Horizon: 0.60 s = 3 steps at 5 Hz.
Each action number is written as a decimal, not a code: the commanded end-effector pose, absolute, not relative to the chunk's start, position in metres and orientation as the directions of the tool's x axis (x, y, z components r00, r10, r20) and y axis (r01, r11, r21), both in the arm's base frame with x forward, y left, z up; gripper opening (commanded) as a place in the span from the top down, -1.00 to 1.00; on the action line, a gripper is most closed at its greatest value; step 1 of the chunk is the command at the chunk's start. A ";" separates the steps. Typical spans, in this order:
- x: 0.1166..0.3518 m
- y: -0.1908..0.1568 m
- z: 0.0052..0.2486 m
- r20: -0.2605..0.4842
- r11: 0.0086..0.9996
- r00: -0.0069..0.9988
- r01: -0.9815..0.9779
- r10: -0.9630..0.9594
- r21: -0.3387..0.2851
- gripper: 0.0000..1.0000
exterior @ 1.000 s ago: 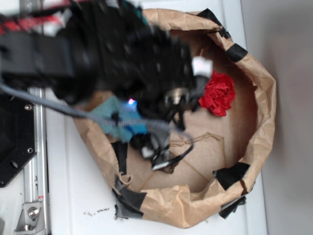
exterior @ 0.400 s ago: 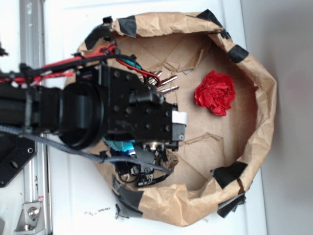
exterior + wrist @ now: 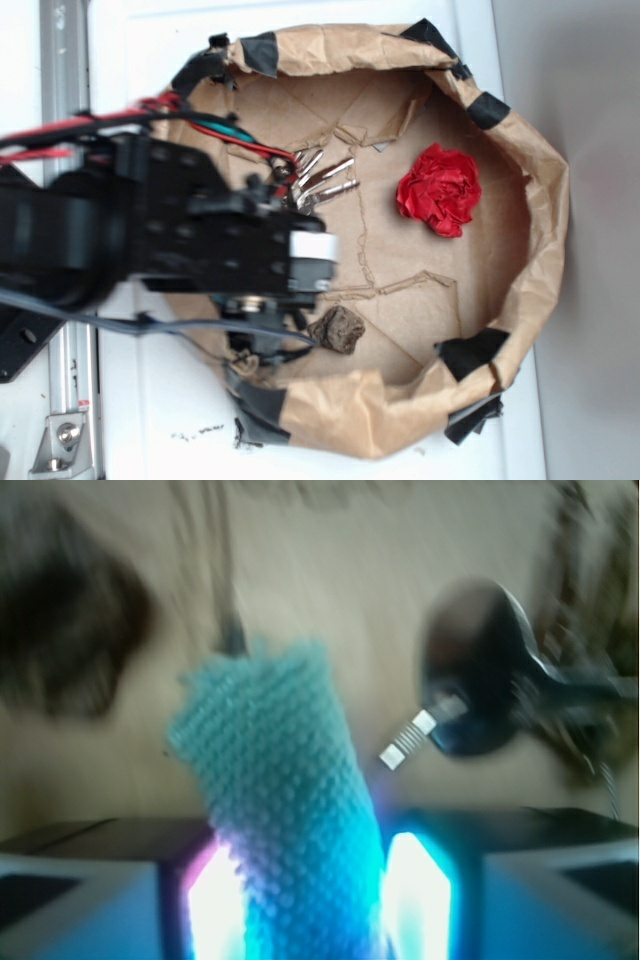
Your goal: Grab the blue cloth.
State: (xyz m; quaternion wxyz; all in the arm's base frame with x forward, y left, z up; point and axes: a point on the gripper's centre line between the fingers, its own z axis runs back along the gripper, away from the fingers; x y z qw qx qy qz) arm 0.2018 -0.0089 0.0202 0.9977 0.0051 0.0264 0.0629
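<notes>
Arm's slid left and higher since the last shot, uncovering the dark lump [image 3: 336, 329] it was hiding, below the red wad [image 3: 439, 190] in the paper-walled bin [image 3: 540, 200]. Wrist view: hand [image 3: 318, 900] pinches the blue cloth [image 3: 280, 820], which sticks up between glowing fingers [image 3: 418, 890], so looks grabbed.

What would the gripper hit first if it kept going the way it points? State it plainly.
Nothing new: the blue cloth already sits between the gripper fingers and sticks out ahead of them. Beyond the cloth lies the brown cardboard floor, likely the next contact, though the blur leaves depth unclear.
</notes>
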 end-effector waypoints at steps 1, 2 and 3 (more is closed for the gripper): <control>0.209 0.009 0.047 0.044 0.993 0.992 -0.121 0.120 0.013 1.00; 0.218 0.017 0.055 0.058 0.991 0.989 -0.136 0.134 0.018 1.00; 0.225 0.017 0.074 0.089 0.988 0.985 -0.150 0.146 0.036 1.00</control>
